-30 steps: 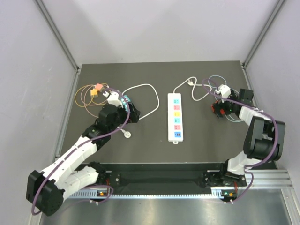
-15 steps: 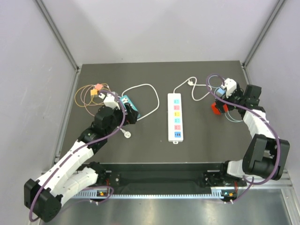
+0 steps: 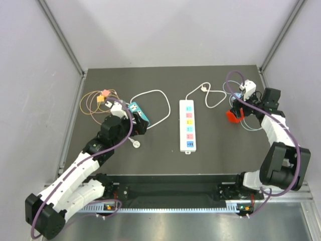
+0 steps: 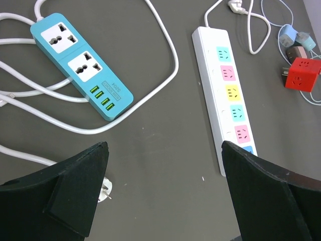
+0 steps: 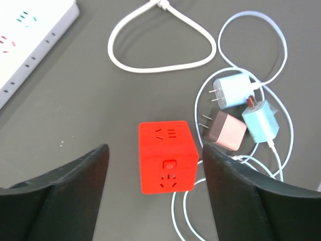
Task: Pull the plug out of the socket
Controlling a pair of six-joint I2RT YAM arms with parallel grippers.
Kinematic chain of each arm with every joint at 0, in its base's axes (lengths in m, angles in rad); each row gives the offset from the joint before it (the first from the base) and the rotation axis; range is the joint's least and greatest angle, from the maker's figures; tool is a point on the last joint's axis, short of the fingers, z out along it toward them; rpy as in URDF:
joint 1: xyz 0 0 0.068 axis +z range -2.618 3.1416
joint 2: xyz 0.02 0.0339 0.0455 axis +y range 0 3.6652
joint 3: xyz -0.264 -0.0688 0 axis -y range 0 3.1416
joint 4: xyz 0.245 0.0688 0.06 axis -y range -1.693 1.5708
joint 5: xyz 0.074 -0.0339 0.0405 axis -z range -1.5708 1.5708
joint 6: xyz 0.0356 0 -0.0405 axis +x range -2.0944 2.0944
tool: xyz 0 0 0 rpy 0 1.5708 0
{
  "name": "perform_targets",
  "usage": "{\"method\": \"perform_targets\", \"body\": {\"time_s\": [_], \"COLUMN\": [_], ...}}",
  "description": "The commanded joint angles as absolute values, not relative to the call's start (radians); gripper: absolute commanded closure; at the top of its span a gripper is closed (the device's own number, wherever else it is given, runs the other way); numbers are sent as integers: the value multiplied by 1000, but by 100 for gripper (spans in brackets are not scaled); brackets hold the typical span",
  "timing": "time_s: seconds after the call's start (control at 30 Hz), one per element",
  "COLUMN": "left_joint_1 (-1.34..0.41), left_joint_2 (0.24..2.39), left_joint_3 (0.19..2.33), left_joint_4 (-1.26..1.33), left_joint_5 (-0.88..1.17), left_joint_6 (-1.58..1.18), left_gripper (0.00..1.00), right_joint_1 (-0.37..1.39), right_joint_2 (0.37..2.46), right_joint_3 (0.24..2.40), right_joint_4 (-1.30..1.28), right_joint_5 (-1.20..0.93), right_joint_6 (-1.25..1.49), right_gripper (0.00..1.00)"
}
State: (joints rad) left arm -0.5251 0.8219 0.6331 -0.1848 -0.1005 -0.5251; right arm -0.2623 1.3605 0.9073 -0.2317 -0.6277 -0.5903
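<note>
The socket, a long white strip (image 3: 187,125) (image 4: 228,95) (image 5: 30,35) with pastel outlets, lies in the middle of the dark table, and none of its visible outlets holds a plug. A loose white plug (image 3: 134,144) (image 4: 104,190) lies flat on the table near my left gripper. My left gripper (image 3: 136,123) (image 4: 163,165) hangs open over bare table between the teal strip and the socket. My right gripper (image 3: 236,108) (image 5: 155,155) is open, its fingers on either side of a red cube socket (image 3: 231,116) (image 5: 166,156) with gaps on both sides.
A teal power strip (image 3: 138,111) (image 4: 80,63) with a coiled white cord lies at the left. Blue, pink and teal chargers (image 5: 231,113) with thin cables lie unplugged beside the red cube. Orange and yellow wires (image 3: 98,100) sit at the far left. Walls stand on both sides.
The right wrist has risen over the red cube. The left gripper has barely moved.
</note>
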Motion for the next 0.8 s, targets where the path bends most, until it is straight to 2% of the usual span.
{"method": "perform_targets", "body": {"time_s": [0.0, 0.03, 0.07, 0.23, 0.47, 0.77], "left_joint_1": [-522, -522, -522, -522, -522, -520], "left_joint_2": [798, 796, 793, 785, 784, 773], "left_joint_3": [627, 624, 624, 620, 611, 606], "left_joint_4": [-169, -170, -172, -183, -180, -184], "left_joint_5": [-91, -94, -95, -103, -98, -97], "left_joint_6": [-535, -538, -537, -537, -537, -538], "left_gripper": [1, 1, 1, 1, 1, 1], "right_joint_1": [-235, -226, -216, -199, -199, -201], "right_joint_2": [1437, 1454, 1466, 1517, 1506, 1457], "right_joint_3": [989, 997, 1005, 1015, 967, 914], "right_joint_4": [-210, -212, -209, -167, -201, -238], "right_joint_5": [-601, -582, -571, -488, -442, -439], "right_joint_6": [-541, -545, -543, -496, -548, -571], "right_gripper": [30, 33, 42, 63, 73, 78]}}
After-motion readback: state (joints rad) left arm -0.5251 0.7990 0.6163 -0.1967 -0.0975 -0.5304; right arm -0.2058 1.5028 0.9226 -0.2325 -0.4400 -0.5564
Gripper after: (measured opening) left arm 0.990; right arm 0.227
